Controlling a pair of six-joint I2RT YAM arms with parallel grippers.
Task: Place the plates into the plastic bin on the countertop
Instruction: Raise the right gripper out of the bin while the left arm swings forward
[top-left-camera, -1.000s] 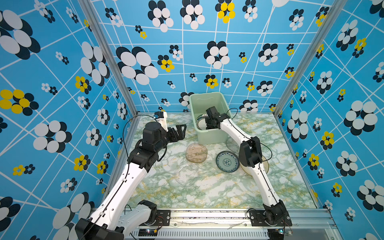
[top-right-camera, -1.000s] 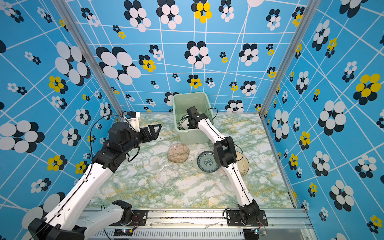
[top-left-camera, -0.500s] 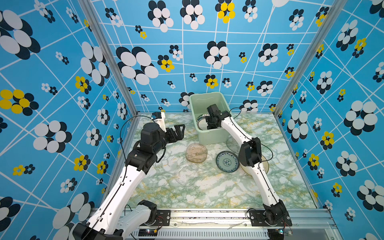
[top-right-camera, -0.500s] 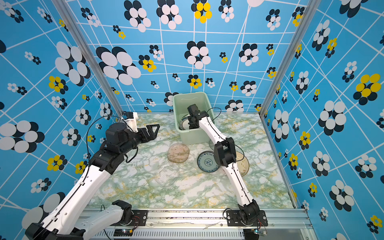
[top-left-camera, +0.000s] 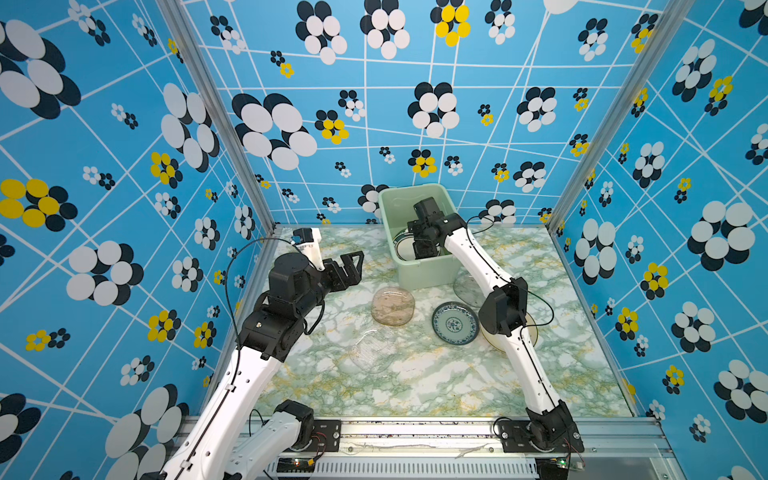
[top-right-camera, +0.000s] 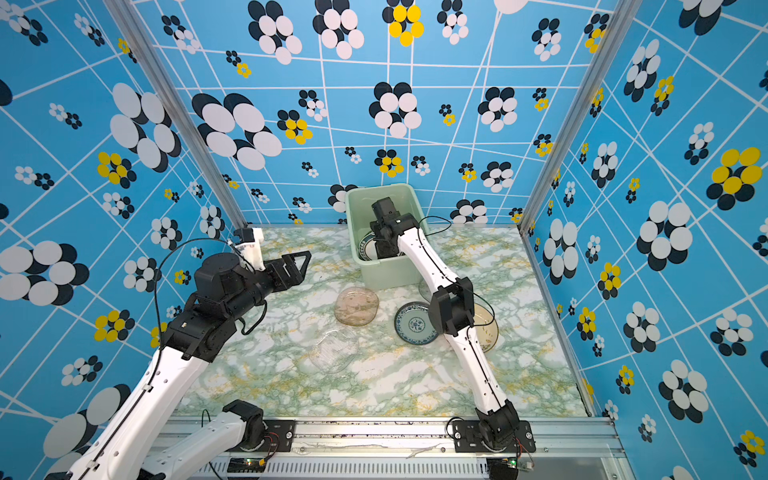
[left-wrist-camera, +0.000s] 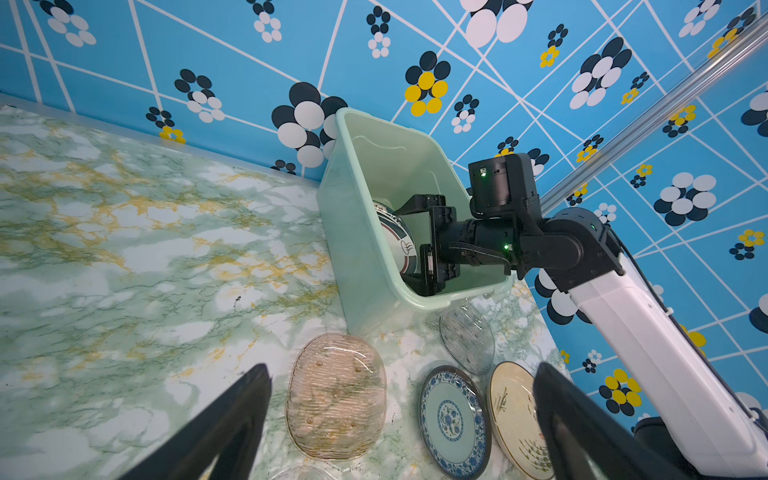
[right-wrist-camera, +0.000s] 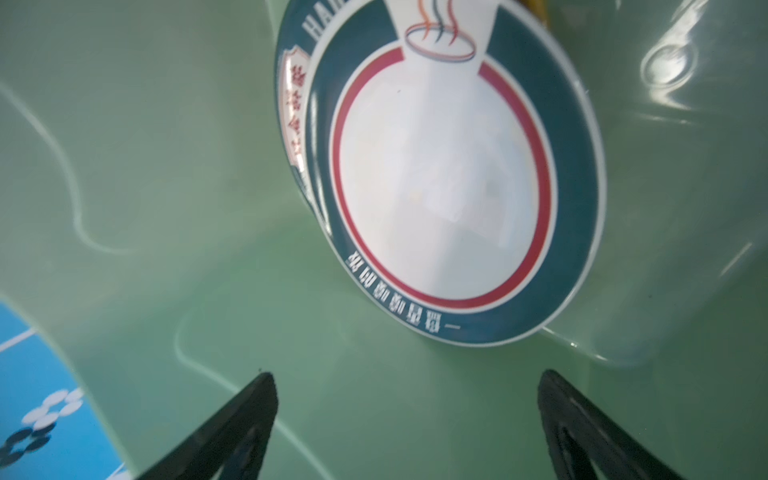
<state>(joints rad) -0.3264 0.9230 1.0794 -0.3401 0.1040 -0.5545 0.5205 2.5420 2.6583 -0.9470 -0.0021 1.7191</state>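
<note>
The pale green plastic bin (top-left-camera: 384, 216) (top-right-camera: 351, 216) stands at the back of the countertop (top-left-camera: 415, 386). My right gripper (top-left-camera: 424, 249) (right-wrist-camera: 405, 376) hangs open inside the bin, empty, just above a white dark-rimmed plate (right-wrist-camera: 449, 174) (left-wrist-camera: 395, 232) that lies on another like it (right-wrist-camera: 295, 116). My left gripper (top-left-camera: 353, 266) (left-wrist-camera: 401, 374) is open and empty in the air left of the bin. On the countertop lie a brown glass plate (top-left-camera: 392, 306) (left-wrist-camera: 336, 395), a blue-patterned plate (top-left-camera: 454, 323) (left-wrist-camera: 453, 422), a cream plate (top-right-camera: 484, 328) (left-wrist-camera: 515, 415), a clear plate (top-left-camera: 372, 351) and a grey glass plate (left-wrist-camera: 467, 340).
Blue flowered walls (top-left-camera: 124, 208) close in the countertop on three sides. The right arm's elbow (top-left-camera: 503, 307) hangs over the cream plate and part of the grey one. A metal rail (top-left-camera: 415, 432) runs along the front edge.
My left gripper has drawn back slightly to the left. The right gripper stays open inside the bin, but has risen a little.
</note>
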